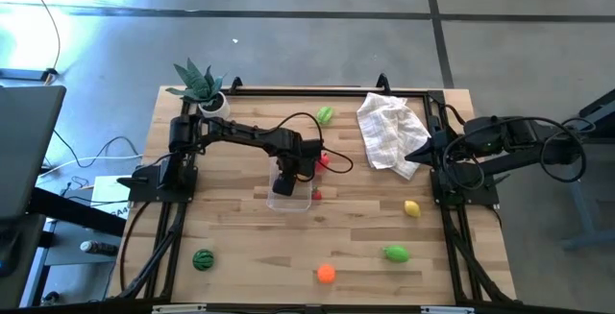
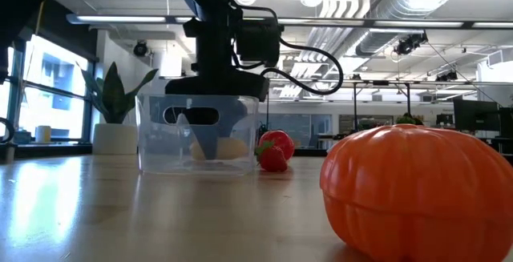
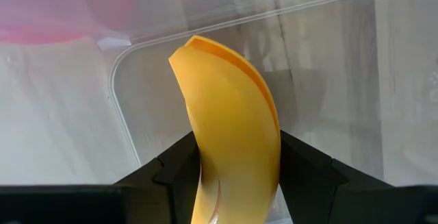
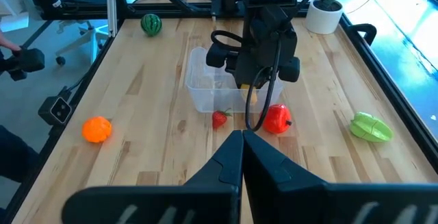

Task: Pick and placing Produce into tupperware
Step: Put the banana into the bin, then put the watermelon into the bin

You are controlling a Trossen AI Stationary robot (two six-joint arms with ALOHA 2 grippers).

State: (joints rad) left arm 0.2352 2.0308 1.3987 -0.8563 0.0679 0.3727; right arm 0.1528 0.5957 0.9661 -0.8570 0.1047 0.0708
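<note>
Clear tupperware (image 1: 291,199) sits mid-surface under the left gripper (image 3: 236,183), whose fingers clamp the yellow banana (image 3: 233,135), its long axis running straight ahead into the tub. Right gripper (image 4: 241,157), fingers closed, waits well apart.

Banana (image 3: 233,135) lower end hidden between the left hand's fingers (image 3: 311,176)

Two matte-black jointed arms (image 1: 245,133) with looping black cables (image 2: 317,58)
</note>
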